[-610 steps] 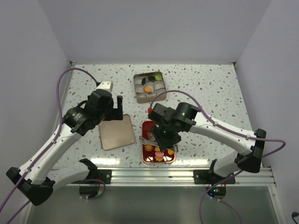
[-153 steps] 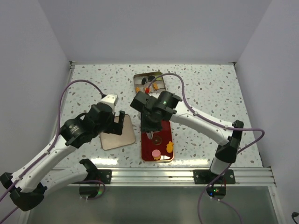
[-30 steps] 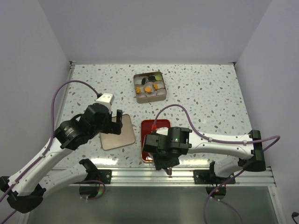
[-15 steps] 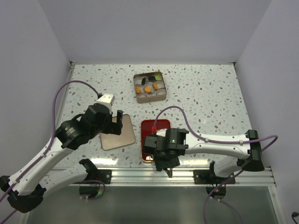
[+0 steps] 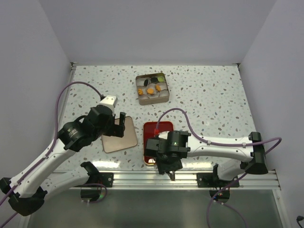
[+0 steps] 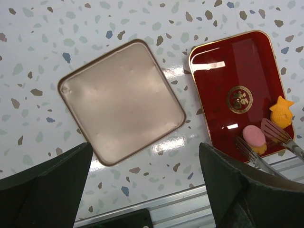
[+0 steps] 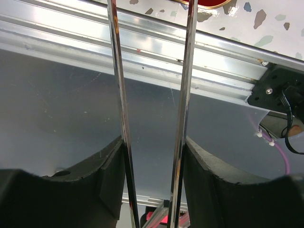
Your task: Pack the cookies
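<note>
In the left wrist view, a few cookies lie at the near end of the red tray (image 6: pixel 232 71): a pink disc (image 6: pixel 253 135) on top of an orange one (image 6: pixel 281 111), and more orange ones beside it. The metal tongs' tips (image 6: pixel 272 132) stand on either side of the pink cookie. My right gripper (image 7: pixel 152 166) is shut on the tongs' two arms (image 7: pixel 185 95) and hangs over the tray's near end (image 5: pixel 167 160). Black (image 5: pixel 145 83), green (image 5: pixel 161 79) and orange (image 5: pixel 150 90) cookies sit in the square tin (image 5: pixel 152 99) at the back. My left gripper (image 6: pixel 147 190) is open above the tin lid (image 6: pixel 121 102), holding nothing.
The lid (image 5: pixel 118 135) lies flat to the left of the red tray (image 5: pixel 159 129). The aluminium rail (image 5: pixel 180 178) runs along the table's near edge right under the tongs' handle end (image 5: pixel 172 176). Walls close in the table at the back and sides.
My right gripper has moved down and toward the table's near edge, over the tray's near end with the tongs. The left arm has shifted a little toward the near edge and turned slightly.
</note>
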Action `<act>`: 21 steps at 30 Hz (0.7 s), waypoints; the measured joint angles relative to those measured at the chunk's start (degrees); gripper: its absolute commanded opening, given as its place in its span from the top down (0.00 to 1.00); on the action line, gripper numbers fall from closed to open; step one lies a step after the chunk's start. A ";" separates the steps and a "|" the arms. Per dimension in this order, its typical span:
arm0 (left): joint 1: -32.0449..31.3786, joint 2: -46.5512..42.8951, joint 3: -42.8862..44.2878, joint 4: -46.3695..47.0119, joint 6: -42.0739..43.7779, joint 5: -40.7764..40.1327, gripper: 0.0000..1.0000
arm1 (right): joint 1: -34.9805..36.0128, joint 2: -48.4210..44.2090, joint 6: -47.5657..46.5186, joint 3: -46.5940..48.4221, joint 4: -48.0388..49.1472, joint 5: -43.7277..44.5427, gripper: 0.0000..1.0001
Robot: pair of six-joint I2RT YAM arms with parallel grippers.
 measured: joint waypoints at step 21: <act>0.00 0.02 -0.85 0.13 0.00 -0.09 0.00 | -0.17 2.71 -0.07 0.09 0.07 1.27 0.63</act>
